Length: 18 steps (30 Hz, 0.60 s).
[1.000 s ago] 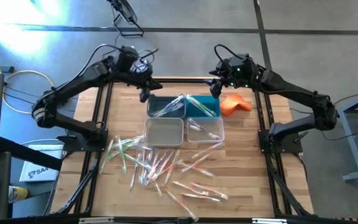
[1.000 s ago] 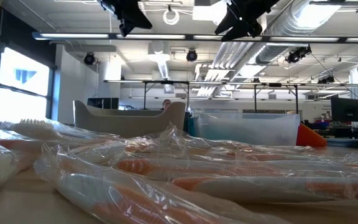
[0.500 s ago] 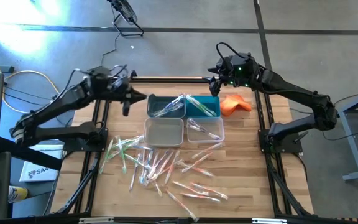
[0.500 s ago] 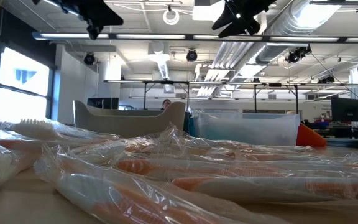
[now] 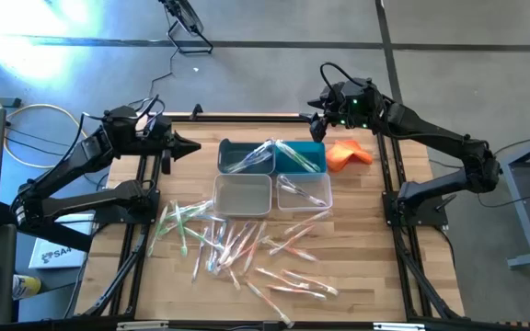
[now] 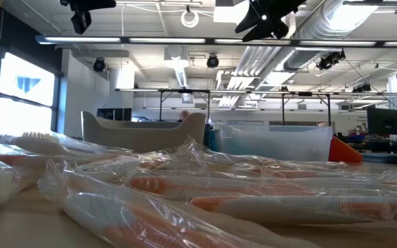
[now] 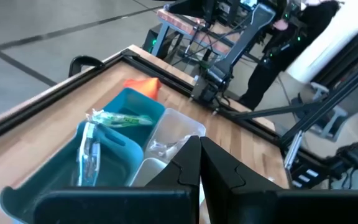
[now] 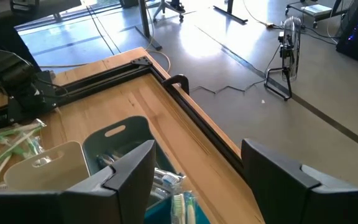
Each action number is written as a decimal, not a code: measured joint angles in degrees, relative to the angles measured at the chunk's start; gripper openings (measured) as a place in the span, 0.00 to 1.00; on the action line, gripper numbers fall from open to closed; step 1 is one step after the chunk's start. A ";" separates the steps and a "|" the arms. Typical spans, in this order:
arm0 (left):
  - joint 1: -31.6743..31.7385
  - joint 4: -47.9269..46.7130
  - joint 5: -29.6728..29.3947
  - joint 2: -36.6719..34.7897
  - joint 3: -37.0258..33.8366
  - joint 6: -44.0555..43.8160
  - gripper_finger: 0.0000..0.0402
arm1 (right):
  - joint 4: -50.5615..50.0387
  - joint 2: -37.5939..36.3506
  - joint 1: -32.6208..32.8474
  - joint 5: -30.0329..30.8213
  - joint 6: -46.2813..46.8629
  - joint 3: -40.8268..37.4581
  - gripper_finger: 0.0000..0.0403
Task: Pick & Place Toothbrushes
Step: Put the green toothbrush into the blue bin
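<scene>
Dozens of wrapped toothbrushes (image 5: 237, 244) are scattered over the near half of a wooden worktop (image 5: 357, 267), with green-handled ones toward the left of the heap and pink and whitish ones toward the middle and right. In the low view the same pile (image 6: 185, 189) fills the foreground as crinkled clear wrappers.

Behind the heap, four small bins are set in a block of two rows. A few toothbrushes are laid across the dark teal bin (image 5: 245, 156) at the far left of the block, and more are seen in the lighter blue bin (image 5: 302, 158) beside it. The grey bin (image 5: 242, 194) in the near row is seen with nothing in it, and a couple of toothbrushes are held by the clear bin (image 5: 304, 190) to its right. An orange cloth (image 5: 349, 154) is laid just right of the blue bin.

The left hand (image 5: 190, 147) is held above the far left part of the worktop, left of the teal bin, with its fingers (image 7: 216, 168) pressed together and nothing between them. The right hand (image 5: 317, 124) is held above the far edge, over the blue bin, with its fingers (image 8: 129, 168) partly open and nothing gripped.
</scene>
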 joint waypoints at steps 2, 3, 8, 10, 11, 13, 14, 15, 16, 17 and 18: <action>0.00 0.00 -0.01 0.02 0.00 -1.73 0.00 | 0.00 0.00 -0.02 0.00 -0.02 0.00 0.57; 0.00 0.06 -0.01 0.02 0.00 -2.41 0.00 | 0.00 0.00 0.00 -0.02 -0.03 0.00 0.57; 0.00 0.11 -0.45 0.61 0.00 -4.31 0.00 | -0.07 0.00 -0.02 -0.04 -3.35 0.00 0.57; 0.00 0.07 -1.67 1.15 0.00 -9.74 0.00 | -0.07 0.00 -0.02 -0.03 -5.73 0.00 0.57; 0.00 0.04 -2.46 1.37 0.00 -12.98 0.00 | -0.07 0.00 -0.02 -0.03 -6.96 0.00 0.57; 0.00 -0.14 -4.34 1.83 0.00 -19.58 0.00 | -0.07 0.00 -0.02 -0.03 -8.57 0.00 0.57; 0.00 -0.29 -4.90 2.12 0.00 -22.30 0.00 | -0.07 0.00 -0.02 -0.02 -9.21 0.00 0.57; 0.00 -0.57 -5.07 2.41 0.00 -25.00 0.00 | -0.07 0.00 -0.02 -0.02 -9.51 0.00 0.57; 0.02 -1.21 -5.28 2.63 0.00 -27.36 0.00 | -0.07 0.00 -0.02 -0.02 -9.69 0.00 0.57; 0.02 -2.31 -5.29 2.83 0.00 -29.41 0.00 | -0.04 0.00 -0.02 -0.02 -9.97 0.00 0.57; 0.02 -3.81 -5.28 3.01 0.00 -31.49 0.00 | -0.02 0.00 -0.02 0.00 -10.46 0.00 0.57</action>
